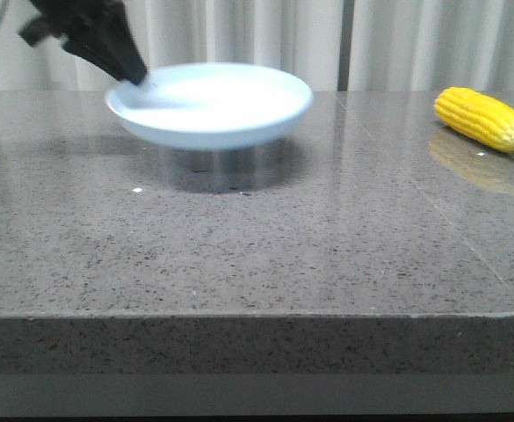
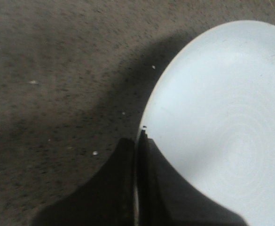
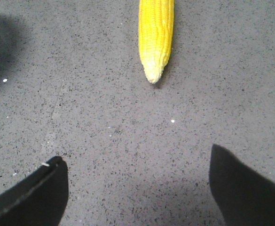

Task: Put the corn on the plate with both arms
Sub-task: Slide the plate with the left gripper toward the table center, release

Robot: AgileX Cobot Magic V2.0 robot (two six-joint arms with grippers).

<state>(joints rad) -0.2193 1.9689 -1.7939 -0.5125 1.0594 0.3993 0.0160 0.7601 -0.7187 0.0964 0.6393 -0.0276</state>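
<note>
Speckled grey stone table (image 1: 265,255) runs back to pale curtains (image 1: 239,35). One plate (image 1: 211,103), lifted off it, is pinched at its rim by my left gripper (image 2: 138,141). One corn (image 1: 485,119) lies well right of the plate, before my spread right gripper (image 3: 137,188).

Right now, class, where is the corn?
In the front view, the corn lies on the table at the far right, well apart from the plate.
</note>
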